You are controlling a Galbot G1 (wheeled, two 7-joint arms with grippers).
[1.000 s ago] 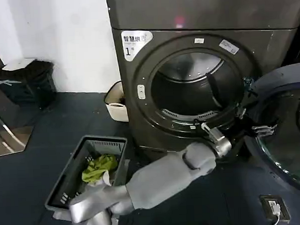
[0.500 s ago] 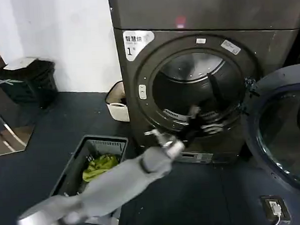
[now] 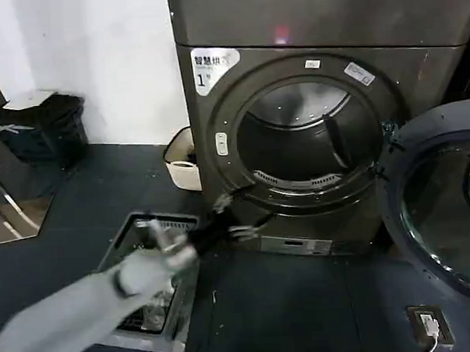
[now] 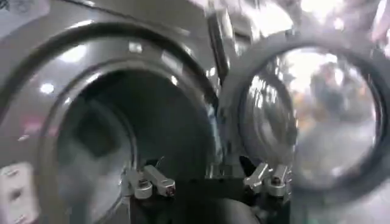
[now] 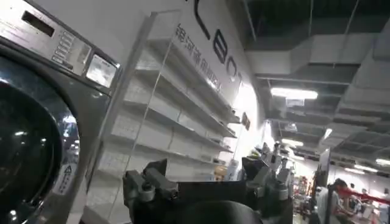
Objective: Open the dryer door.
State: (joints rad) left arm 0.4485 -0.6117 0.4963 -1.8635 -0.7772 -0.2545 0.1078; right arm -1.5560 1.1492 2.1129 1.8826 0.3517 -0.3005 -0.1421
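The dark grey dryer (image 3: 210, 130) with the white "1" sticker stands with its drum uncovered. The dryer door (image 3: 435, 206) hangs swung wide to the right, its dark inner side and glass facing me. My left gripper (image 3: 238, 219) hovers open in front of the dryer's lower left, below the drum mouth and well apart from the door, holding nothing. In the left wrist view the left gripper (image 4: 208, 181) is open, with the drum (image 4: 103, 140) and the dryer door (image 4: 311, 115) beyond it. My right gripper (image 5: 207, 180) is open and holds nothing, pointing up into the room.
A grey laundry basket (image 3: 147, 225) sits on the floor at lower left, partly behind my left arm. A white bin (image 3: 180, 164) stands beside the dryer and a black bin (image 3: 50, 129) by the wall. A floor socket (image 3: 429, 323) lies near the door. Another machine (image 5: 36, 140) and shelves (image 5: 164, 115) show in the right wrist view.
My left arm has swung away from the open door's edge, moving left and down past the drum mouth toward the basket. The door has stayed wide open.
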